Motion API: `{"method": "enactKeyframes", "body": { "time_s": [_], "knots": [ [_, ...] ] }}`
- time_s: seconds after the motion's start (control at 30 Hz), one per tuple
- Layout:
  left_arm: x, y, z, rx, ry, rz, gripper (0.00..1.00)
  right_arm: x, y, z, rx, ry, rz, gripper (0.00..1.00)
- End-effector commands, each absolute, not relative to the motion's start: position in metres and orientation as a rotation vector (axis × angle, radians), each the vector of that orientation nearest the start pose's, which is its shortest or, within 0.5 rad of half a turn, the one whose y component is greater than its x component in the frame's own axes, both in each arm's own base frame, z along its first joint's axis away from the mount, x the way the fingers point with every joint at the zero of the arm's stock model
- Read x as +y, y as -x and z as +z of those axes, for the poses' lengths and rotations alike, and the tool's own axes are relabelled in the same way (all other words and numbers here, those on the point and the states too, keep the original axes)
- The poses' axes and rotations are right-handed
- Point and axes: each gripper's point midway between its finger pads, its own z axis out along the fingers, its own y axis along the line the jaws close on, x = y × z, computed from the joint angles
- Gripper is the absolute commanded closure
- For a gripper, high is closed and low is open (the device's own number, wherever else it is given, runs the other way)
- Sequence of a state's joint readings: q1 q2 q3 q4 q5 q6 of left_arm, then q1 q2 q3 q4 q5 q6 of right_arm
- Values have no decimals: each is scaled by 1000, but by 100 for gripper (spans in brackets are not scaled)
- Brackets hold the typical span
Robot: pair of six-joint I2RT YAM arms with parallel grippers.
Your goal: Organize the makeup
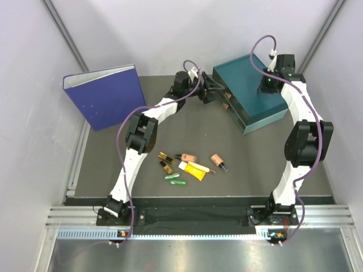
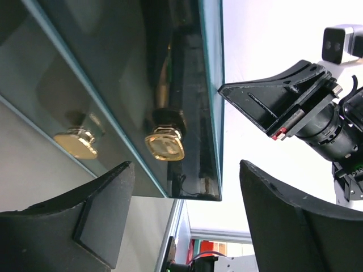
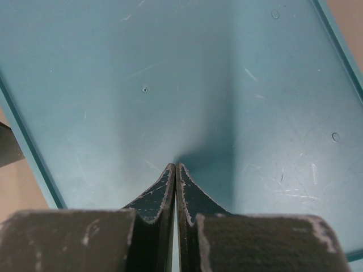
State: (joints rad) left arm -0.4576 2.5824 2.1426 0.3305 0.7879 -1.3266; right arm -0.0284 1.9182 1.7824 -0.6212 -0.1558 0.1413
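Could slip off the upper gold knob (image 2: 164, 144) on closing: small, rounded and glossy, and lying nearer one pad than the other in the left wrist view, so likely to be pinched off-centre. Could also drag the whole teal drawer box (image 1: 255, 105) forward instead of sliding a drawer out, unless pinned from above. Might snag the lower knob (image 2: 76, 141) just beside it as well.

Worth noting the right gripper (image 3: 176, 168) over the top of the box, jaws pressed tight together, tips at or just above the lid; cannot tell whether touching.

Find the left gripper (image 1: 210, 90) at the front face of the box, jaws spread wide either side of the upper knob, gripping nothing.

Find the makeup (image 1: 190, 165) well apart from both pairs of jaws, loose on the mat (image 1: 255, 164) in front of the box, toward the arm bases: two gold-and-black cases (image 1: 165, 156), two green capsules (image 1: 172, 177), a yellow-orange tube (image 1: 194, 169), two beige bottles (image 1: 218, 160), one of these nearest the box.

Judge none of it put away yet, both drawers shut by the look
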Motion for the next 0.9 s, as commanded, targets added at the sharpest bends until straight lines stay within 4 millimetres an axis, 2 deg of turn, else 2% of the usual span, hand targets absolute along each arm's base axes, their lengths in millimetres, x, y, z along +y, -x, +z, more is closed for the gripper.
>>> {"method": "enactKeyframes", "body": {
  "time_s": [0.0,0.47,0.83,0.87],
  "knots": [
    [-443,-520,195,2011,67,-1909,22,24,-511,177,2368,-93,255,100],
    [-456,-523,171,2038,110,-1896,39,29,-510,171,2381,-89,281,100],
    [-467,-528,173,1997,127,-1925,50,33,-509,164,2395,-84,302,100],
    [-468,-528,175,1994,125,-1929,53,33,-509,164,2395,-82,302,100]
  ]
}}
